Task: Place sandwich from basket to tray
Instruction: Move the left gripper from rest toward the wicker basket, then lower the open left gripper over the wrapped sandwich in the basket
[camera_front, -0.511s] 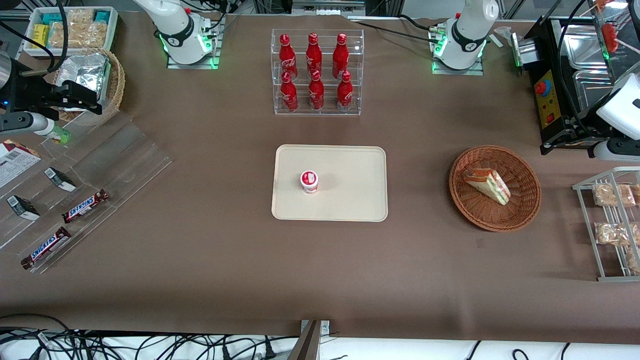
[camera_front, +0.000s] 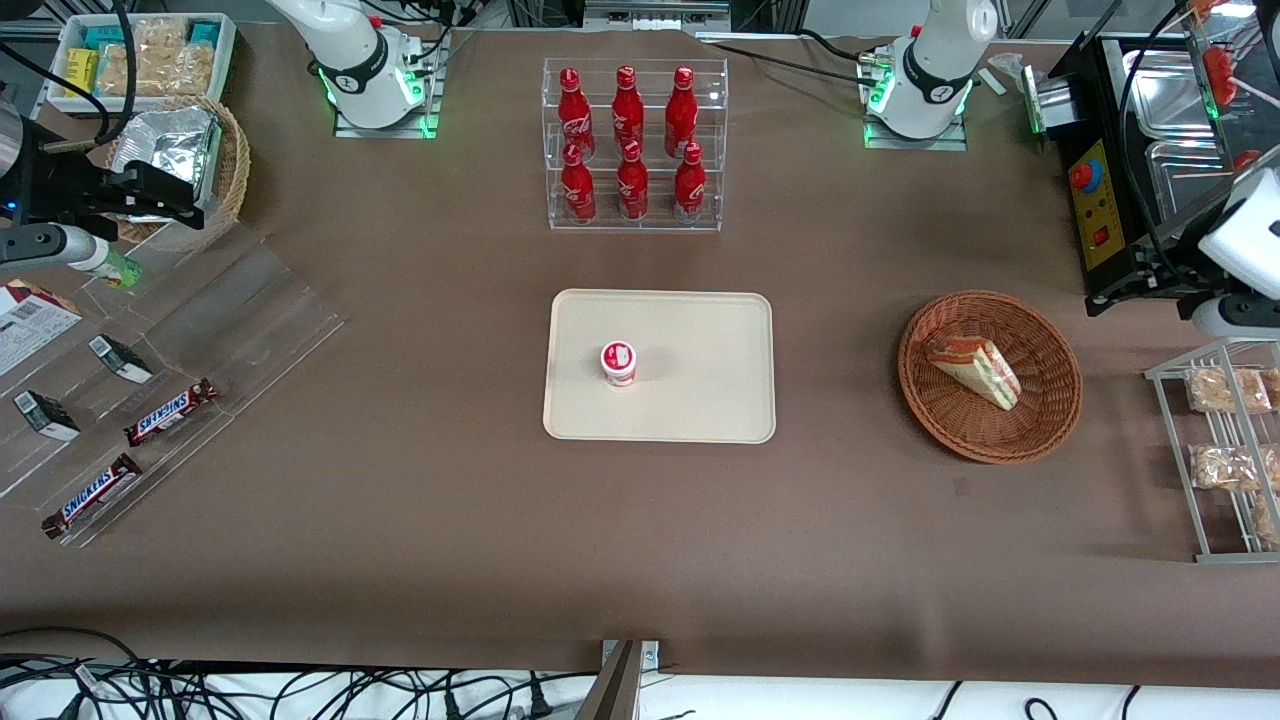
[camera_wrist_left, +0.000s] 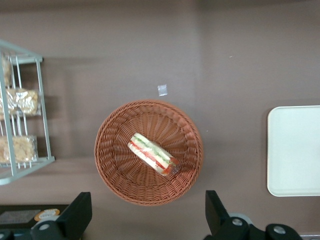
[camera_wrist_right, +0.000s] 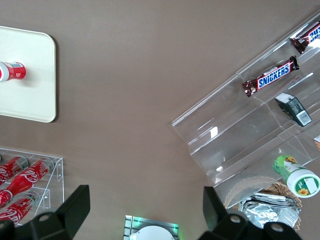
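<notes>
One sandwich (camera_wrist_left: 153, 154) waits in the basket (camera_wrist_left: 116, 170); gripper (camera_wrist_left: 146, 220) hovers above, jaws apart, should straddle the wedge's flat sides.

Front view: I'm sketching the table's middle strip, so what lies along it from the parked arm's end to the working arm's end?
Snickers bars → tray with a small cup → basket holding the sandwich → wire rack; the gripper hovers open above the basket.

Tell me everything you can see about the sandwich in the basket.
The sandwich is a triangular wedge of pale bread with red, orange and green filling layers, in clear wrap. It lies on its side in the round reddish-brown wicker basket, touching only the weave. The left arm's pincer hangs open high above it, not touching. The cream tray lies apart, toward the parked arm's end.
</notes>
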